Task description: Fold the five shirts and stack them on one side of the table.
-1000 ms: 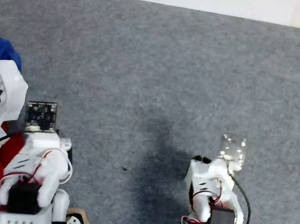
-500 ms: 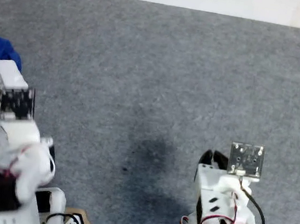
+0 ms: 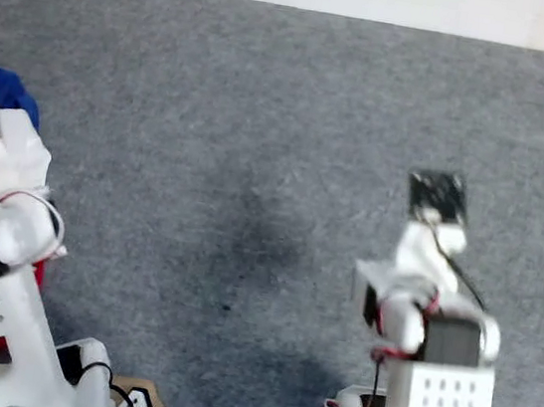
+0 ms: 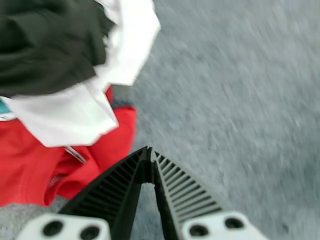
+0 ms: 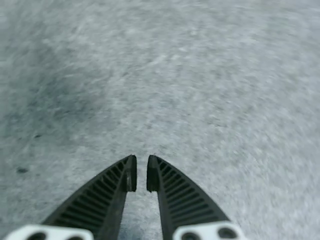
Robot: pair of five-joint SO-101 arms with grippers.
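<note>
Since none of the shirts is spread out or folded yet, I judge the task to be at its very start. They lie in a crumpled heap at the left edge of the table (image 3: 264, 112). From the left wrist camera I can make out a black shirt (image 4: 45, 45) on top, a white shirt (image 4: 70, 112) spilling out under it and a red shirt (image 4: 30, 170) at the bottom. The overhead camera adds a blue shirt (image 3: 1, 88) at the far end of the heap. That makes four I can count. A sliver of teal beside the white one could belong to the fifth, but I cannot tell.

My left gripper (image 4: 150, 152) hangs just beside the heap, close to the red cloth. Its jaws are pressed together at the tips and hold nothing. My right gripper (image 5: 139, 172) is over bare grey table, well apart from the clothes. Its jaws are almost together, with only a thin slit between them, and it is empty too.

All of the work is left, as I read it: pull one shirt free, lay it flat in the open middle, fold it, set it to one side, and do the same for the others. No stack has been begun.
</note>
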